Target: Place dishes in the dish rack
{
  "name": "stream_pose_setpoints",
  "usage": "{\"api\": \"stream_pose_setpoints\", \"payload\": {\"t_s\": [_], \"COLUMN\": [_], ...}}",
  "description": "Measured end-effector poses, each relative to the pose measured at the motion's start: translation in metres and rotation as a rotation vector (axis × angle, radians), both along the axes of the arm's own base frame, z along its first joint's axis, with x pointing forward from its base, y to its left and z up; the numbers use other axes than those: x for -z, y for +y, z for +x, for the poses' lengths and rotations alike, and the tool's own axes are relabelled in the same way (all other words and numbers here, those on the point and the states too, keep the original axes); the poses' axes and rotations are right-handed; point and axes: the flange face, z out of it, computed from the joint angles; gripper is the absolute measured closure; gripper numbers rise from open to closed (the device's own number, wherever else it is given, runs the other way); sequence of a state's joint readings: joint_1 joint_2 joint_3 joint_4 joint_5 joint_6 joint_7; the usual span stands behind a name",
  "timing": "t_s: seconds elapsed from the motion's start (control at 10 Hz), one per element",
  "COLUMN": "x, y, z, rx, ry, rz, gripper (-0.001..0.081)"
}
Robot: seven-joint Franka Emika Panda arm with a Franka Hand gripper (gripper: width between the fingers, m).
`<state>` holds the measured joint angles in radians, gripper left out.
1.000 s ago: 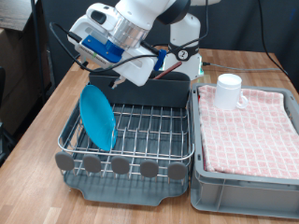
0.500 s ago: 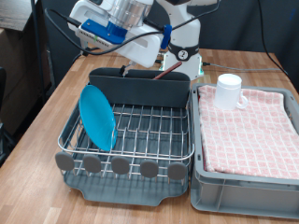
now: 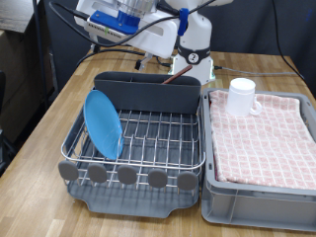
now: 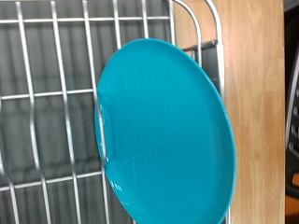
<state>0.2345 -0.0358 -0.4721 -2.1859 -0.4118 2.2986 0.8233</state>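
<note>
A: Plate (image 3: 103,123) first: where does it sit?

B: The round light-blue plate stands on edge inside the dish rack (image 3: 138,150), at the exterior view's left end of the wire grid, leaning slightly. In the wrist view the same plate (image 4: 166,131) fills most of the picture, with the silver rack wires (image 4: 56,93) behind it and a strip of wooden table (image 4: 257,103) beside it.

A: And the gripper?

B: The arm's hand (image 3: 123,22) hangs high at the exterior view's top, above the rack's dark grey back bin (image 3: 148,91) and well apart from the plate. The pincer is wide open. Nothing shows between its fingers.

A: The other dishes?

B: The white mug (image 3: 243,96) stands upside down in the grey crate (image 3: 259,188), on the pink checked cloth (image 3: 267,133), near the crate's far corner next to the rack. The wooden spoon's handle sticks up from the rack's back bin.

A: Anything else about the rack?

B: A row of grey discs (image 3: 126,175) runs along its near edge, above the dark tray. The rack and the crate stand side by side, touching or nearly so, on the wooden table (image 3: 59,118).
</note>
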Motion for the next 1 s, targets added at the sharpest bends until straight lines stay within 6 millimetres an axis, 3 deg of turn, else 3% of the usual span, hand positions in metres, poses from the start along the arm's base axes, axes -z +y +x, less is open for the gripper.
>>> {"api": "stream_pose_setpoints", "payload": {"t_s": [0.2,0.7,1.0], "x": [-0.005,-0.024,-0.024], "y": [0.024,0.116,0.172], "z": [0.005,0.003,-0.005], "rx": [-0.085,-0.184,-0.226], "ry": [0.051,0.123,0.151], "rz": [0.034,0.163,0.196], "gripper": [0.0003,0.0003,0.0003]}}
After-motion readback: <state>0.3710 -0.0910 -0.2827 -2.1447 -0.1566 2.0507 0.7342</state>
